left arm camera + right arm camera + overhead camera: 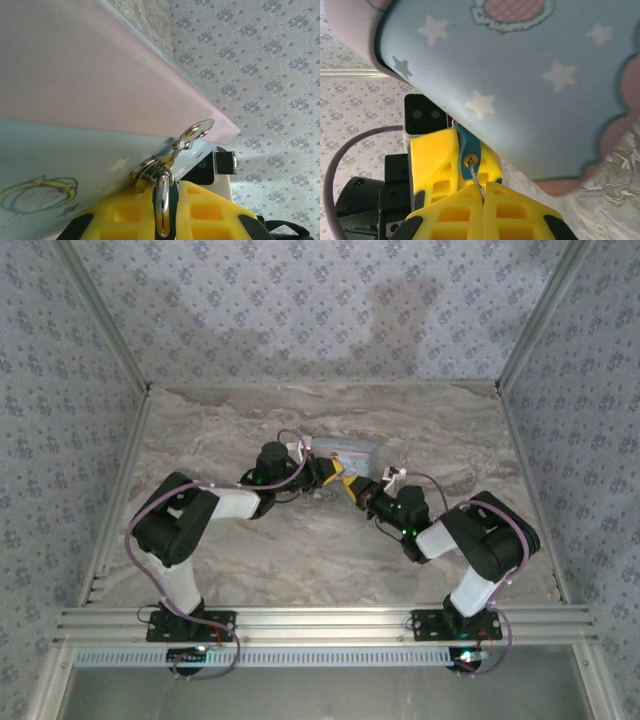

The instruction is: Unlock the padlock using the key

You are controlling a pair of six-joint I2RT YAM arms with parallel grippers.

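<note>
Marbled surface (300,550) carries the cartoon tin (520,90), with the padlock (467,150) hung at its hasp (195,132). Left jaws pinch the padlock's body. Right jaws grip the key (474,175), its tip in the keyhole. Insertion looks done, and next comes a clean turn.

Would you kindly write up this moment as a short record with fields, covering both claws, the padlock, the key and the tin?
left claw: shut on the padlock, pinching its teal body
right claw: shut on the key
key: thin metal shank runs from the right claw into the keyhole
shackle: looped through the ring at the tin's clasp
tin: pale blue with white stars, pink edge, right behind both claws
</note>
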